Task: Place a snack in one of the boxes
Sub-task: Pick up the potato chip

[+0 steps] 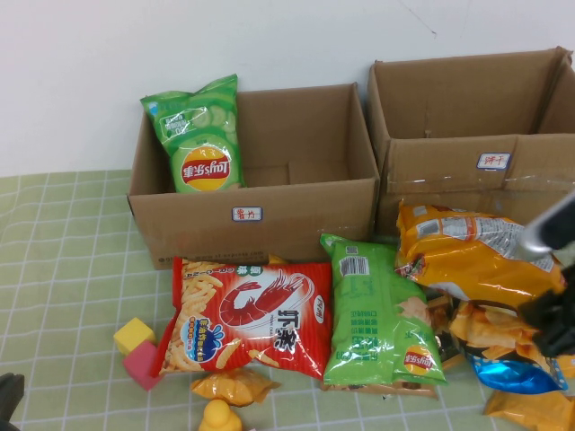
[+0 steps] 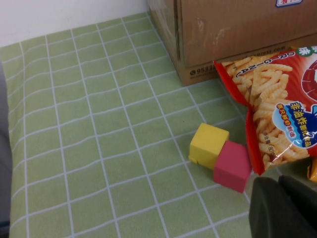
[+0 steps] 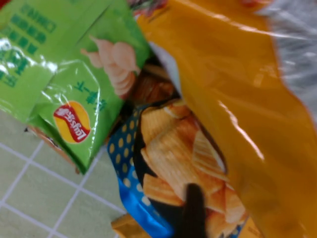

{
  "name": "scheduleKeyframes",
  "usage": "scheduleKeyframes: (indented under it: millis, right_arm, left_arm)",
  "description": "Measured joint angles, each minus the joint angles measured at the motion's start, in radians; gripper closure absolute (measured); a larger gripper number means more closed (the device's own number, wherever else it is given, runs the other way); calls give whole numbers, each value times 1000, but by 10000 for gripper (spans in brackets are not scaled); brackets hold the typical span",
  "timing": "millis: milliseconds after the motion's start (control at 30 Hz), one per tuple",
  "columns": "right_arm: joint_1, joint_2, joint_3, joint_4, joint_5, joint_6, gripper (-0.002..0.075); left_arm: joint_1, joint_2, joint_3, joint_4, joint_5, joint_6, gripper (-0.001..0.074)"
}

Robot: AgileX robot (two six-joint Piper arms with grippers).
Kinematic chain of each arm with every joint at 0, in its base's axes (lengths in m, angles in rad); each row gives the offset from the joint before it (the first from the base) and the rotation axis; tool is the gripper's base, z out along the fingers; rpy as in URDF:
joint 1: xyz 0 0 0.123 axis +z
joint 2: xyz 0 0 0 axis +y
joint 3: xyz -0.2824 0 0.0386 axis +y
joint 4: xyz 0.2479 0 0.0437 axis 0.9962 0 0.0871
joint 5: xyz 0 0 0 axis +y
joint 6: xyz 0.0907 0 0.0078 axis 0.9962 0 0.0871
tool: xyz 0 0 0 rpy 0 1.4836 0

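The snack, a large glossy yellow-orange chip bag, lies tilted against the front of the taped box at the right. It fills the right part of the right wrist view. My right gripper is at the bag's right end and is open. One dark finger shows over a blue-and-orange chip bag; the yellow bag hides the other. The plain-fronted cardboard box with a small white label stands at centre left, with a green chip bag leaning in it. My left gripper is shut and empty at the near left corner.
A larger box with shiny tape stands at the back right. A red shrimp-chip bag, a green bag and small orange packets lie in front of the boxes. Yellow and pink blocks sit beside my left gripper.
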Motion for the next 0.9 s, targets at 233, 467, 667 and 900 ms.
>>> scheduleKeyframes:
  millis: [233, 467, 667, 900]
  right_arm:
    - [12, 207, -120, -31, 53, -10, 71]
    - [12, 258, -185, -92, 68, 0, 62]
    - [12, 273, -191, -159, 68, 24, 61]
    - [12, 338, -191, -206, 68, 27, 61]
  left_arm:
    - [0, 0, 0, 0, -2, 8, 737]
    - [0, 0, 0, 0, -4, 8, 737]
    - [0, 0, 0, 0, -28, 8, 737]
    - [0, 0, -1, 0, -37, 8, 737]
